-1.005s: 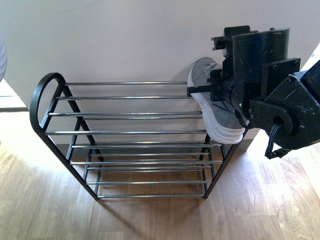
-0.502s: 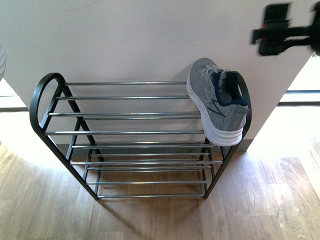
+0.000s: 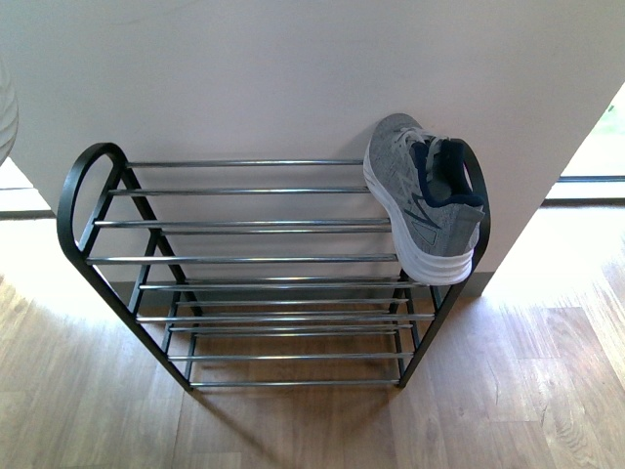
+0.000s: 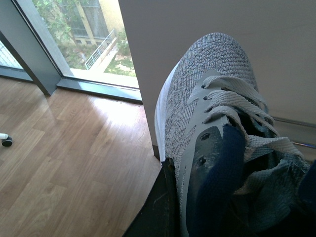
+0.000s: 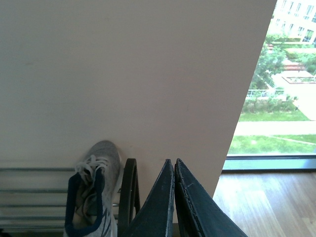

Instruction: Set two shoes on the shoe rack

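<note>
Pale wall (image 3: 293, 78), wooden floor (image 3: 293, 430) — window (image 5: 276, 74) showing greenery.

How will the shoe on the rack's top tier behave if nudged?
The shoe sits tilted on thin chrome bars at the shoe rack's right end, so a nudge would probably slide or tip it. Its knit upper looks soft, likely to squash under a pinch; the thick white sole seems stiffer.

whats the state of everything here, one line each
shoe rack: standing against the wall
first shoe: resting on the rack's top tier, right end
second shoe: held by the left gripper
left gripper: shut on the second shoe
right gripper: shut, empty
</note>
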